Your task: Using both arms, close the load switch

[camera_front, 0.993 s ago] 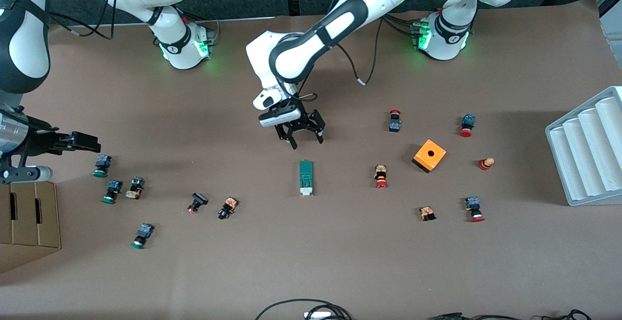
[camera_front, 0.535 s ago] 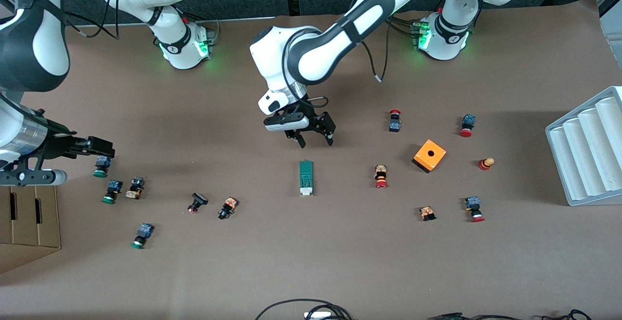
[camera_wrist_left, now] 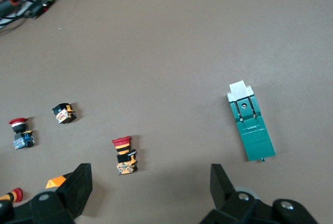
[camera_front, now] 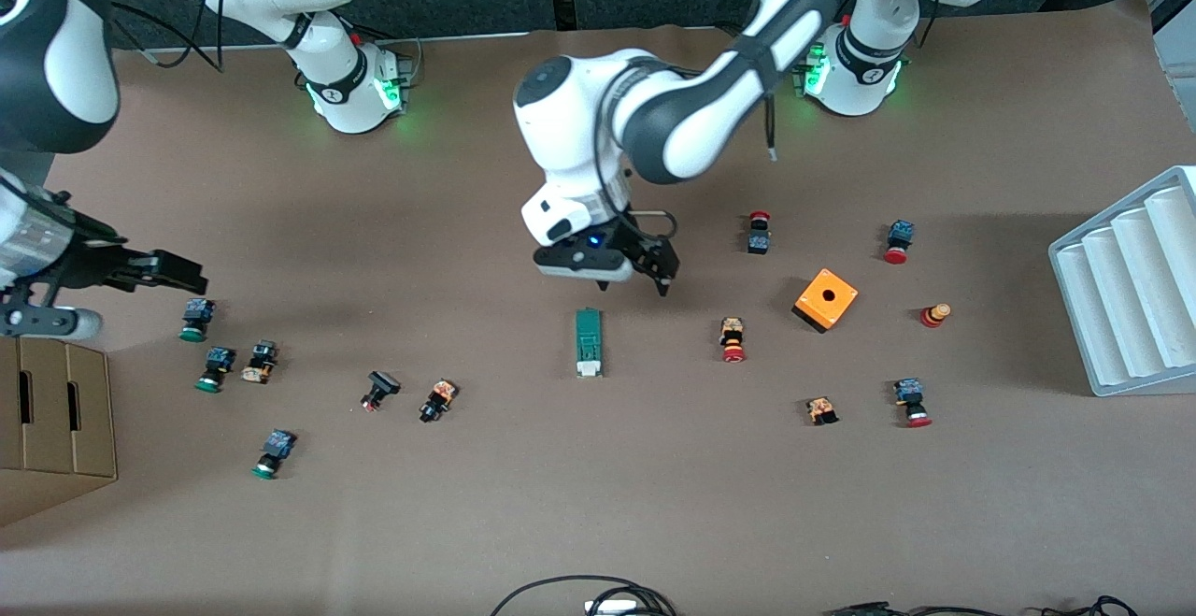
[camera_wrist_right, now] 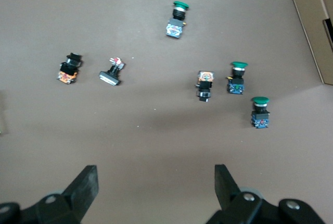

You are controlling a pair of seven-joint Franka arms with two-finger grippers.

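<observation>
We see the left gripper (camera_front: pixel 633 287) (fingers spread, empty) over bare table just beside the load switch (camera_front: pixel 588 342); the right gripper (camera_front: pixel 192 272), likewise open, hovers near a green-capped push-button (camera_front: pixel 194 318).

Dark-green load switch (camera_front: pixel 588 342) lies flat mid-table, white end toward the camera.

materials / finish, as seen

table (camera_front: pixel 467 522) covered in matt brown paper-like sheet, smooth. load switch (camera_front: pixel 588 341): matt green plastic body, white plastic end. orange box (camera_front: pixel 826 299): smooth plastic, slight sheen. arm shells glossy white plastic with black bands; left tool (camera_front: pixel 633 285) and right tool (camera_front: pixel 173 270) matt black. carton (camera_front: pixel 56 420): plain brown cardboard. tray (camera_front: pixel 1131 284): pale matt plastic.
</observation>
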